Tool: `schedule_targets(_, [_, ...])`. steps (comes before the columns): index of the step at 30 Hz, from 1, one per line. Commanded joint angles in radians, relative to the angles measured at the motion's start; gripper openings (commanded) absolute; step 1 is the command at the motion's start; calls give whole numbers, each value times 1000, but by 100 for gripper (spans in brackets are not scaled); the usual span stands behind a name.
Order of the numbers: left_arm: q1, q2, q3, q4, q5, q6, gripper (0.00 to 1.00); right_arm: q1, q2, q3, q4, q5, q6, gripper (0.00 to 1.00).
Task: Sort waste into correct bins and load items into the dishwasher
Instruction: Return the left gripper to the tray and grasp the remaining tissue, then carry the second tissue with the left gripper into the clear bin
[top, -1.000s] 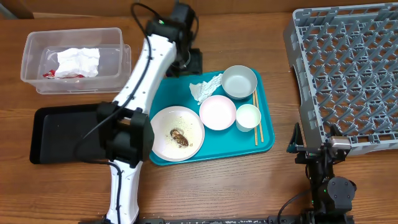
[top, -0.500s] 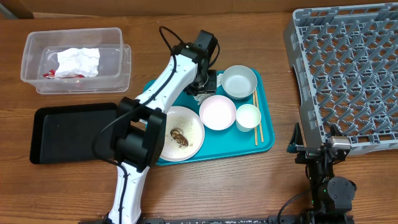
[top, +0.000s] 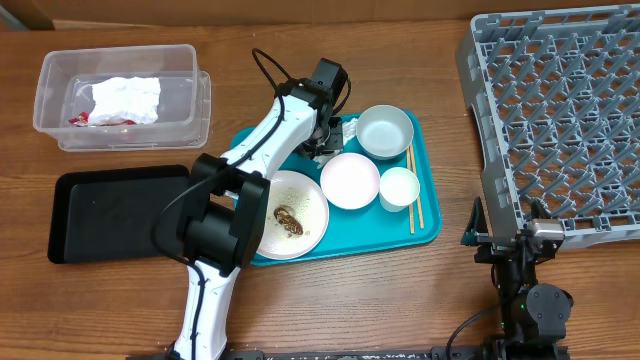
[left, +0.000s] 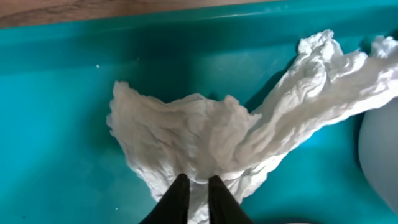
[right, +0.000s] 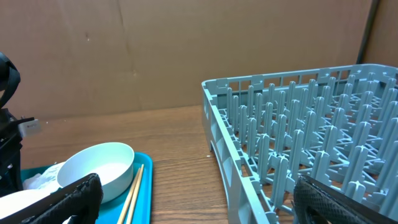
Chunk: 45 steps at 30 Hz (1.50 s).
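Left gripper (left: 194, 182) fingers are nearly together, pinching the crumpled napkin (left: 205, 134) that's lying in the teal tray (left: 62, 93). The clear tub (top: 190, 60) holds another napkin (top: 125, 98) plus a red wrapper (top: 78, 120), and the plate (top: 268, 200) has brown scraps (top: 288, 220). Right gripper (right: 198, 196) gapes wide with nothing in it, beside the rack (right: 298, 124). From overhead the arm hides most of the pinched napkin.

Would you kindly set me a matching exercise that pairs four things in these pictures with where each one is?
1. chopsticks
2. food scraps
3. red wrapper
4. tray napkin

A. in the clear tub
B. on the white plate
C. pinched in the left tool
D. along the teal tray's right edge

Pairs: 1-D, 2-B, 3-A, 4-C
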Motion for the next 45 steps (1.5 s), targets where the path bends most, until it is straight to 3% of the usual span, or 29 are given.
schedule_targets(1, [-2,-12,-11,2,-23,-3,12,-2,-10,-11,5,6,-3,100])
schedule_targets(4, [-2,-11,-13,3,-23,-3,11,-2,-10,-11,5,6,-3,100])
schedule_targets(6, [-2,-11,-15,5,-23,-3,4,-2,-10,-11,5,6,-3,100])
schedule_targets(12, [0,-13,-18,0,-23,-3,4,-2,-10,-11,5,6,-3,100])
schedule_targets(22, [118,-86,275,-241,1,-2,4,-2,-10,-11,5,6,-3,100])
schedule_targets(27, [150,-90,290,-296,33,12,4,-2,-10,-11,5,6,-3,100])
schedule_targets(28, [150,-87,284,-301,37,12,12,-2,-10,-11,5,6,-3,100])
schedule_targets(30, [147,-81,264,-296,68,13,68,-2,-10,-11,5,6,-3,100])
schedule_targets(31, [143,-78,245,-282,94,14,82,-2,-10,-11,5,6,-3,100])
schedule_targets(32, [136,-77,222,-262,126,29,86,-2,-10,-11,5,6,-3,100])
schedule_targets(35, [103,-71,134,-175,190,61,88,-2,-10,-11,5,6,-3,100])
schedule_targets(40, [46,-65,-13,-6,182,47,81,-2,-10,-11,5,6,-3,100])
schedule_targets(45, [4,-65,-89,76,42,-3,72,-2,-10,-11,5,6,-3,100])
